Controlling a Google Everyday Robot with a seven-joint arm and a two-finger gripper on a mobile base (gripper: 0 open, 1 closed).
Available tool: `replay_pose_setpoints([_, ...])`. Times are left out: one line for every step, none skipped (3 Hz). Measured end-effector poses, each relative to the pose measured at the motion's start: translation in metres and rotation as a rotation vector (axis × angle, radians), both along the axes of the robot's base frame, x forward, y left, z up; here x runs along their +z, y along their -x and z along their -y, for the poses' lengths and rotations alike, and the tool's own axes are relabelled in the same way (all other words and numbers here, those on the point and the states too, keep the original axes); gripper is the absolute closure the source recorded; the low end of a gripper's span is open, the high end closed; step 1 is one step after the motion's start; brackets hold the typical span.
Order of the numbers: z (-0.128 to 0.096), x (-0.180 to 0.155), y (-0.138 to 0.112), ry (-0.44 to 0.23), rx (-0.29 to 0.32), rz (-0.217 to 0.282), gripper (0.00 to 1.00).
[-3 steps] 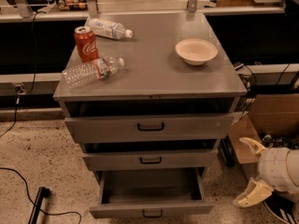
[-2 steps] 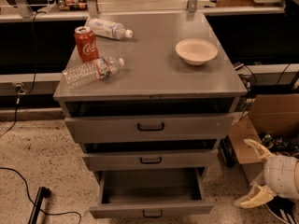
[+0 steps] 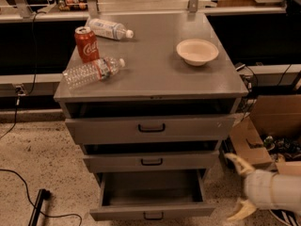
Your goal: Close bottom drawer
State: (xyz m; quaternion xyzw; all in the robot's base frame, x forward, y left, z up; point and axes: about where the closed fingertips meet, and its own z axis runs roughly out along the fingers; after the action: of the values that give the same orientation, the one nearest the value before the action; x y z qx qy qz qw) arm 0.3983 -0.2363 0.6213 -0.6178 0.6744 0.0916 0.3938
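**Bottom drawer open, push not begun**

Your bottom drawer (image 3: 150, 194), a shallow grey sheet-metal tray with a small black bar handle, juts well out beneath the counter's (image 3: 155, 74) front edge. All of the closing is ahead. The pincer (image 3: 237, 187) hangs below the front right corner, released, cream fingers (image 3: 236, 160) spread, seemingly touching nothing.

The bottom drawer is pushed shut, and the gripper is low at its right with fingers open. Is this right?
No. The camera view shows the bottom drawer pulled far out, not shut. The gripper is low at its right, fingers open.
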Motion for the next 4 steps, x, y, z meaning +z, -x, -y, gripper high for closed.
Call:
replay_pose_setpoints([-0.051, -0.047, -0.003, -0.103, 0.141, 0.066, 0.0])
replay_pose_setpoints([-0.063, -0.067, 0.001, -0.139, 0.174, 0.072, 0.0])
replay_pose_setpoints([-0.069, -0.089, -0.003, -0.109, 0.181, 0.04, 0.0])
replay_pose_setpoints([-0.071, -0.151, -0.003, -0.044, 0.207, 0.005, 0.0])
